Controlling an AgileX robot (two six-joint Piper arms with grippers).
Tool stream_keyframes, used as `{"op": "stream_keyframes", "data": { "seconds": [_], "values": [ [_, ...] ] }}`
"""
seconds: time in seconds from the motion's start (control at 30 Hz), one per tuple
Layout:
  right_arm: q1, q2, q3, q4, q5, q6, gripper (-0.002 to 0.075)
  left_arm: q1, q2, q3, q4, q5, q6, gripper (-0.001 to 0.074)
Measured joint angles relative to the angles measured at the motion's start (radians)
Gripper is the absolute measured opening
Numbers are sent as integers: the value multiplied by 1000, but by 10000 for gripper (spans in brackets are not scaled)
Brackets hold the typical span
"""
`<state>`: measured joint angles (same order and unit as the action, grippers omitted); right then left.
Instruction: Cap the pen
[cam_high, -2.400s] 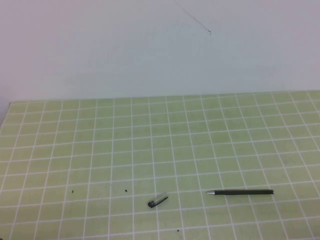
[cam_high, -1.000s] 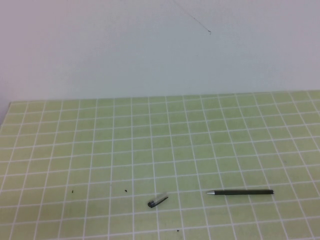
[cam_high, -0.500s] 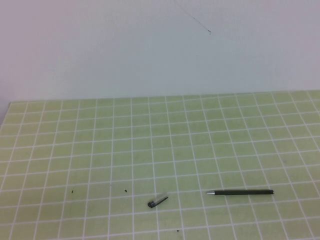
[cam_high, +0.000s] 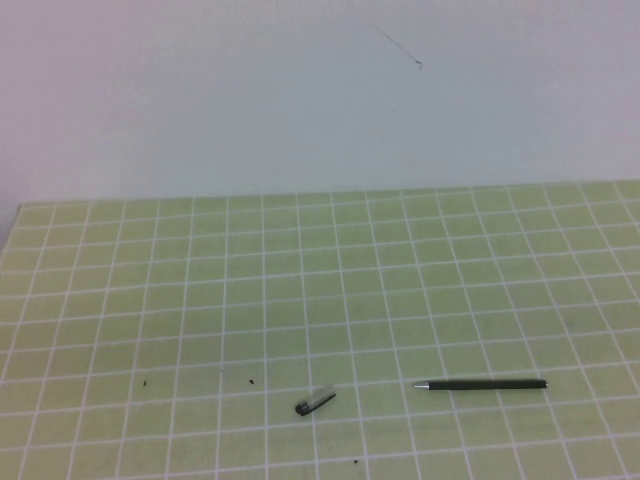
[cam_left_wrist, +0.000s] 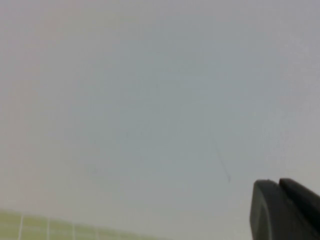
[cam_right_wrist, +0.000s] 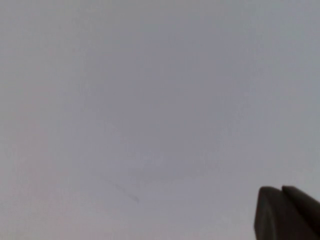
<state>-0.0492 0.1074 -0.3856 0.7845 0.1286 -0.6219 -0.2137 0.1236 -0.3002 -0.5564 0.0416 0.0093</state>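
Your left gripper (cam_left_wrist: 285, 210) shows only as a dark tip in its wrist view, facing the pale wall with a sliver of the green grid mat (cam_left_wrist: 45, 227) below. Your right gripper (cam_right_wrist: 285, 212) is the same dark tip against bare wall. You cannot tell from either view whether the fingers are apart or together. Neither arm appears in the high view, so both are moving upward, raised and off the mat.

On the mat (cam_high: 200, 280), one pen (cam_high: 482, 384) lies flat near the front edge, right of centre, its silver tip pointing left. One clear cap (cam_high: 316, 402) with a black end lies to its left, well apart, slightly angled. Both lie loose and separate, likely laid out so each arm can take one.
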Motion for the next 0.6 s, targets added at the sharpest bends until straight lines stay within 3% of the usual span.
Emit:
{"op": "stream_keyframes", "data": {
  "seconds": [0.4,0.6],
  "values": [
    [0,373,-54,-6,441,-61,-3,0,194,-56,-167,98,1,-2],
    [0,448,-54,-10,483,-114,-3,0,194,-56,-169,55,-1,-2]
  ]
}}
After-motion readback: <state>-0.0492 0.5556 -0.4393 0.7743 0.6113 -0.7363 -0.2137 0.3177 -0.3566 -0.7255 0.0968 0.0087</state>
